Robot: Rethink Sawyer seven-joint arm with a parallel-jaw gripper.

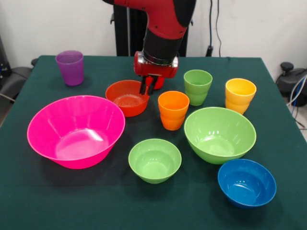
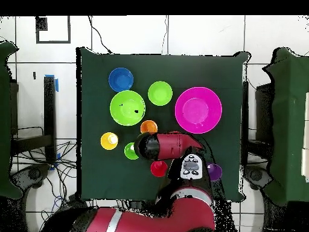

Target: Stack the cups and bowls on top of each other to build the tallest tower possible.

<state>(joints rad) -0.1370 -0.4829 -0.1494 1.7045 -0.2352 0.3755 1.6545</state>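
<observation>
My gripper hangs at the right rim of the red-orange bowl, its fingers close together on that rim; the bowl rests on the table. The orange cup stands just right of it. The light green cup, yellow cup and purple cup stand upright. The red cup shows partly behind the gripper in the front view and, in the overhead view, beside the arm. The pink bowl, large green bowl, small green bowl and blue bowl sit apart. Nothing is stacked.
A dark green cloth covers the table. The arm hides the red-orange bowl in the overhead view. Cables and chairs stand off the table at both sides.
</observation>
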